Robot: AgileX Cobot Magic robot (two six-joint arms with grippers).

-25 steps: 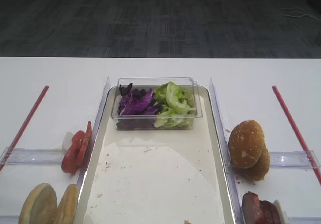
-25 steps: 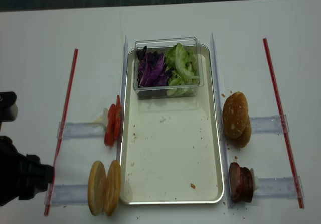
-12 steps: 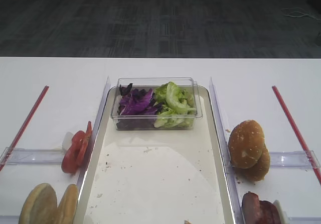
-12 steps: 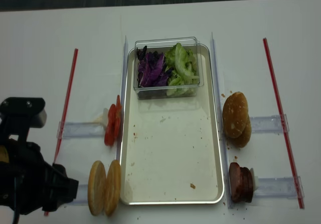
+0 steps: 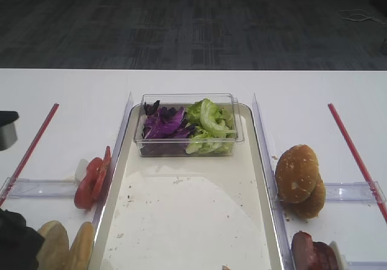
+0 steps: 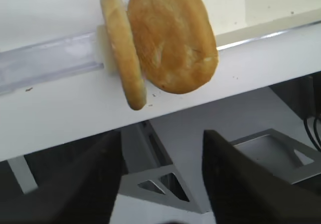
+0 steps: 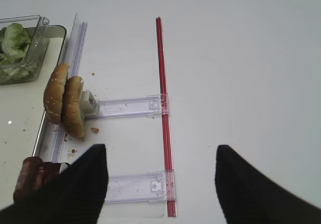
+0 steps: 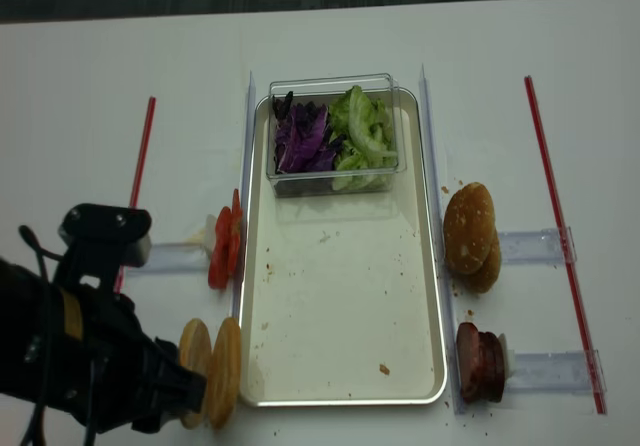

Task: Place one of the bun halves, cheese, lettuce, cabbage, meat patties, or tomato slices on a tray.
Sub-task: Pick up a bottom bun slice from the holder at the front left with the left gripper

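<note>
No brand, label or writing can be read on anything in view.

At the near left corner of the table [image 8: 60, 86], the left gripper [image 6: 161, 184] is seen with its two dark fingers [image 6: 241, 179] spread apart; nothing is held between them and nothing is touched. Just beyond the fingers, two bun halves [image 6: 173, 35] stand on edge side by side against a clear plastic holder, smooth and tan, at the near left corner of the tray [image 8: 340, 391]. The right gripper [image 7: 160, 184] is likewise seen spread wide and empty above bare table on the right side, near a red strip [image 7: 163, 98].

On the near right edge of the tray, thick dark reddish-brown meat patties [image 8: 480, 364] are stood on edge. Farther along that edge, two speckled golden buns [image 8: 470, 236] lean together. Opposite, on the left edge, thin red tomato slices [image 8: 225, 251] are stood upright.

The tray is long, rectangular and cream-white, with a silvery raised rim and scattered crumbs. At its far end a clear plastic tub [image 8: 335, 181] is set, holding purple shredded cabbage [image 8: 302, 141] on the left and crinkly green lettuce [image 8: 362, 136] on the right.
</note>
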